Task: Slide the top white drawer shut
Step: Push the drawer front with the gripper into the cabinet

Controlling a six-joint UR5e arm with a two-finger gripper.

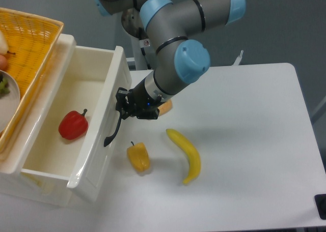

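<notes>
Left of centre, claw [124,106] at top white drawer [97,121] handle, grip unclear; red pepper [72,125] inside, yellow pepper [138,157] and banana [186,154] just right on desk [254,140].

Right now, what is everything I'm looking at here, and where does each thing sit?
top white drawer: one, glossy white, pulled open at left
black handle: one, on the drawer's front
red pepper: one, inside the drawer
yellow pepper: one, on the table beside the drawer front
banana: one, yellow, mid-table
wicker basket: one, yellow, on top of the cabinet
table: one, white
end effector: one, black, at the handle's upper end
</notes>
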